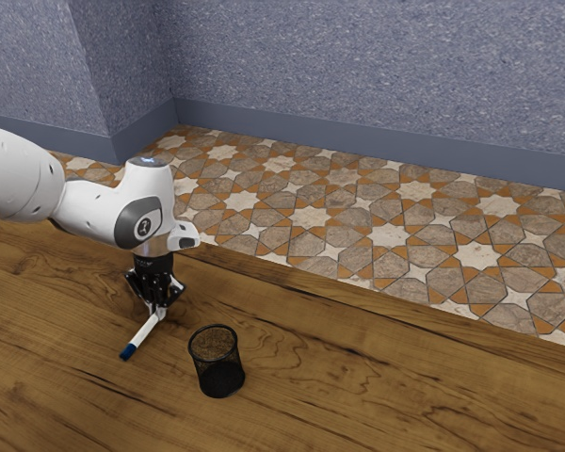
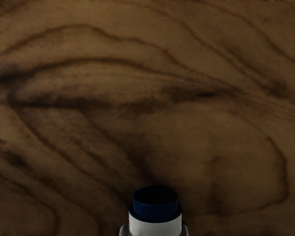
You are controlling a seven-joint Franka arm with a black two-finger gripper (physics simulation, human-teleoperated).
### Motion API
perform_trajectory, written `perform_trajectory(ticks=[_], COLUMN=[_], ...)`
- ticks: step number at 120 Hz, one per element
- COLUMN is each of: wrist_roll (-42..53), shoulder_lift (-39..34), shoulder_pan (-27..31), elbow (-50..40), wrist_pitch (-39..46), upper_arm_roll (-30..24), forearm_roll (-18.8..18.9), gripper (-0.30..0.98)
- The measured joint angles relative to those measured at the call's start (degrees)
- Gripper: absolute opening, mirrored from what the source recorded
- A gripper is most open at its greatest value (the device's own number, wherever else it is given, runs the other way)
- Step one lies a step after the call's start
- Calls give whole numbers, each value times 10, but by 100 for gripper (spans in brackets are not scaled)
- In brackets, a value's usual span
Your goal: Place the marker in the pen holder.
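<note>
Pincer (image 1: 157, 309) grips one marker (image 1: 143, 333) near one pen holder (image 1: 219, 369).

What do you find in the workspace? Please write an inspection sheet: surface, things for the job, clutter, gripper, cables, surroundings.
Surface: wooden table, with dark grain.
Marker: white with a blue end, outside the holder; whether it touches the table, cannot tell.
Holder: black, upright on the table, beyond the marker toward the exterior view's right.
Clutter: nothing seen.
Gripper: shut on the marker.
Cables: nothing seen.
Surroundings: patterned tile floor, blue-grey wall.
</note>
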Motion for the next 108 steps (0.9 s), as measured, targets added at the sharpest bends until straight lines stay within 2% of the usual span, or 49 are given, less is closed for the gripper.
perform_trajectory(ticks=[41, 61, 86, 108], wrist_roll=[-15, -25, -74, -126], shoulder_lift=[-78, -164, -320, -354], shoulder_pan=[-15, -18, -29, -27], elbow=[-1, -25, -133, -162], wrist_pitch=[9, 9, 12, 29], upper_arm_roll=[-13, -65, -151, -182], forearm_roll=[55, 71, 78, 78], gripper=[-10, -10, -10, -10])
